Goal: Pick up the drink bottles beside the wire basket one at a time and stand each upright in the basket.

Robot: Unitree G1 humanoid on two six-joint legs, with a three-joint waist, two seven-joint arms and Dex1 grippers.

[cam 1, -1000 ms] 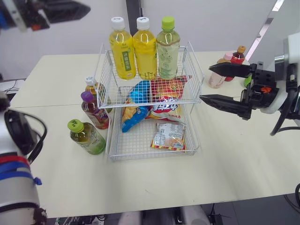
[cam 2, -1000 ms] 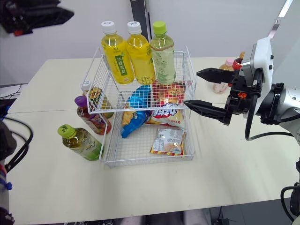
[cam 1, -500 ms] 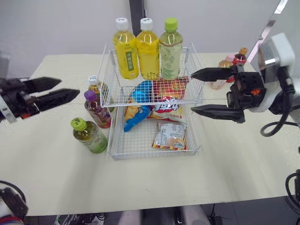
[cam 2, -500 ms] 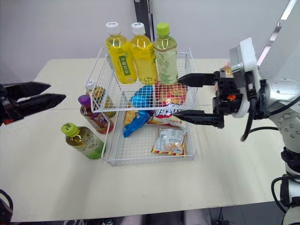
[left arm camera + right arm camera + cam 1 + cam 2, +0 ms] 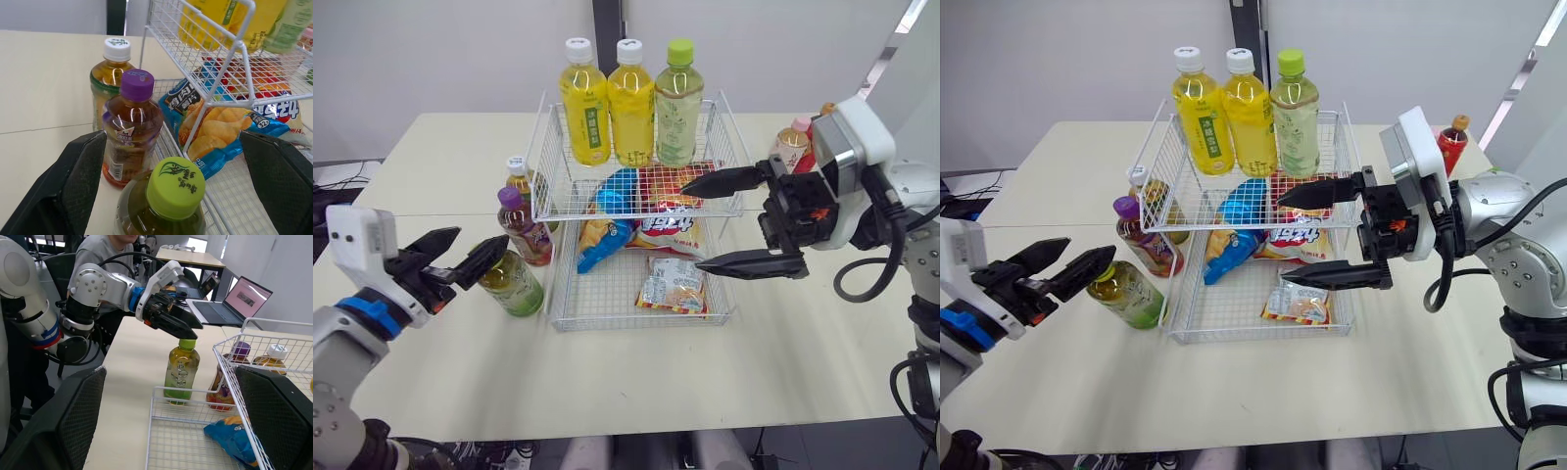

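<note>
A white two-tier wire basket (image 5: 546, 157) stands at the middle of the cream counter (image 5: 440, 157). Its upper tier holds three upright bottles at the 12 o'clock edge: two yellow drink bottles with white caps (image 5: 585, 113) (image 5: 631, 113) and a pale green bottle with a lime cap (image 5: 677, 113). The lower tier holds a blue chip bag (image 5: 607, 220), a red-and-white snack bag (image 5: 671, 220) and a small flat packet (image 5: 671, 289).

At the basket's 9 o'clock side three more bottles stand upright on the counter, close together. A green tea bottle with a lime cap (image 5: 514, 289) is nearest the robot. At its 12 o'clock is a brown drink bottle with a purple cap (image 5: 524, 235), then an amber bottle with a white cap (image 5: 519, 181) just beside the basket wall.

The left end effector (image 5: 481, 238) hovers at the lime cap of the green tea bottle with its fingers (image 5: 83, 176) spread to either side of the cap, not pinching it. They do not touch it.

The right end effector (image 5: 690, 227) hangs at the basket's 3 o'clock side with its two fingers spread wide, holding nothing. One tip is level with the upper tier and the other over the lower tier.

At the basket's 2 o'clock a pink-capped pale bottle (image 5: 791, 147) and a red bottle with an orange cap (image 5: 1451, 142) stand on the counter.
</note>
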